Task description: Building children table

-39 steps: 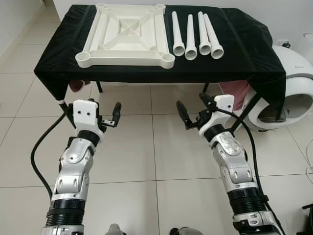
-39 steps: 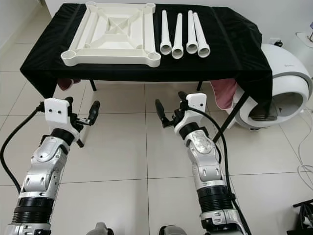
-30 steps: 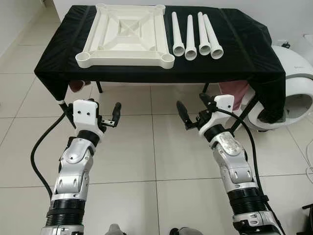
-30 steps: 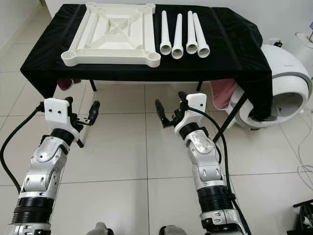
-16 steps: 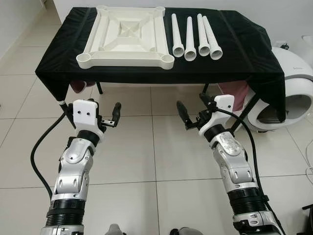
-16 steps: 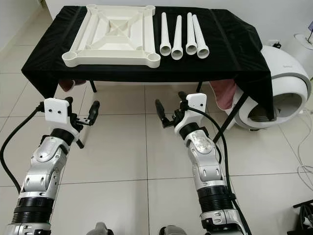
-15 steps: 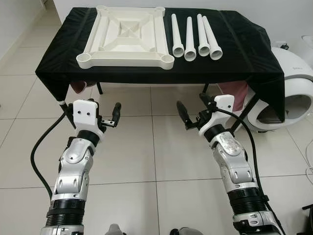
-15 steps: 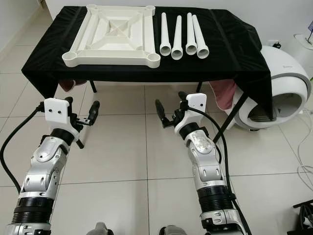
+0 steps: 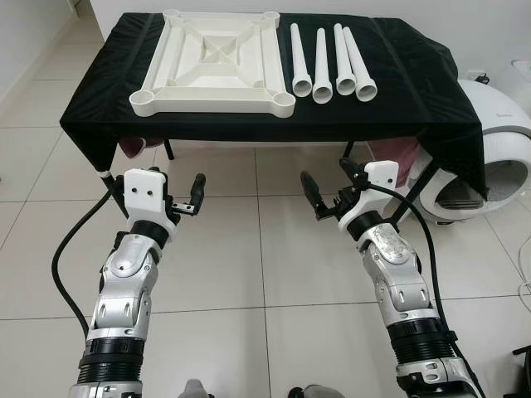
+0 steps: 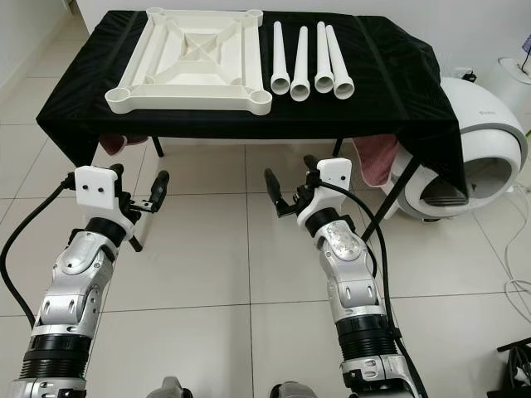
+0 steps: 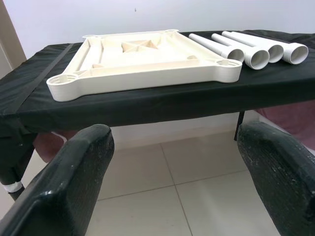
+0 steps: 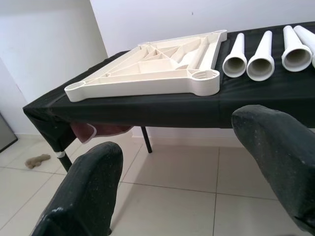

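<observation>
A white square tabletop (image 9: 214, 58) lies upside down on the left half of a low table draped in black cloth (image 9: 415, 91). Several white tube legs (image 9: 332, 60) lie side by side to its right, wide ends toward me. Both arms are held out over the tiled floor, short of the table's front edge. My left gripper (image 9: 159, 189) is open with nothing between its fingers (image 11: 74, 182). My right gripper (image 9: 329, 182) is open and empty too, fingers (image 12: 91, 191) spread wide. Both wrist views look across at the tabletop (image 11: 142, 61) and the legs (image 12: 266, 54).
A white rounded appliance (image 9: 489, 157) stands on the floor just right of the table. Pink cloth (image 9: 398, 157) hangs under the table's right side. Thin black table legs (image 9: 168, 148) stand beneath. Light floor tiles (image 9: 249, 249) lie between me and the table.
The head views have drifted very slightly. The arms, tabletop and legs stand as before.
</observation>
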Tool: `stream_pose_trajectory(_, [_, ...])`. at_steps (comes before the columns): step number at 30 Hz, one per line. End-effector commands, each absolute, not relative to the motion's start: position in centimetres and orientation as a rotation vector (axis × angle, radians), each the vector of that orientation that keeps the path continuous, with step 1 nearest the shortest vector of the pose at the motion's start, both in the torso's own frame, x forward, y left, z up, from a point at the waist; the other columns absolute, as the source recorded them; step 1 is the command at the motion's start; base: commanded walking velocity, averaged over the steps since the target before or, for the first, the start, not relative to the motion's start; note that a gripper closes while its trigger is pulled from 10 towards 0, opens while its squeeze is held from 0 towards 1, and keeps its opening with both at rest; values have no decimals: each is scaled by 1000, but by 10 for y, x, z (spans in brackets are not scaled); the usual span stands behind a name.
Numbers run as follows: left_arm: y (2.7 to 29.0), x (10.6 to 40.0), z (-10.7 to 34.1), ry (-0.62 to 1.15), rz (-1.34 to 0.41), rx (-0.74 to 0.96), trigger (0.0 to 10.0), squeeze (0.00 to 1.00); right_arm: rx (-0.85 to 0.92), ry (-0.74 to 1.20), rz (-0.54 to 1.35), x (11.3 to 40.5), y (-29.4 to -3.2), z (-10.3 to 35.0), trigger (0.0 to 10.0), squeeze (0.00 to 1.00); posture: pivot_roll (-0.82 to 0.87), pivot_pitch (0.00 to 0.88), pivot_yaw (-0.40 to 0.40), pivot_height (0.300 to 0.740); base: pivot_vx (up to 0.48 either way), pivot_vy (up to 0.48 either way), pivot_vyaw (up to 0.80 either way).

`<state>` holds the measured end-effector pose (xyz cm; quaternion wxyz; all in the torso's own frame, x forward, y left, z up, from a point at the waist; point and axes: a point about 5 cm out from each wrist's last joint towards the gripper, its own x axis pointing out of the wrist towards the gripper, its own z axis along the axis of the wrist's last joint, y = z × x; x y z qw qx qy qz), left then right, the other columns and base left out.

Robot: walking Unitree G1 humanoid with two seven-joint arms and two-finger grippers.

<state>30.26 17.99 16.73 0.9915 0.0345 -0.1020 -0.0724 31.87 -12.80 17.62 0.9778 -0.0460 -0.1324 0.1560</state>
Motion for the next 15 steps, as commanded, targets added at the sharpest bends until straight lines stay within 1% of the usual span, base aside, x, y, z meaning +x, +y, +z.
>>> stream_pose_trajectory(1, [181,300,166,-197,-134,71,10000,0,-91,-255,309,317,-129,173,10000,0,-13,92,-9,740,0,0,0])
stream_pose_trajectory(15, [182,300,168,-209,-137,58,10000,0,-95,-262,311,317,-130,175,10000,0,-14,97,-11,740,0,0,0])
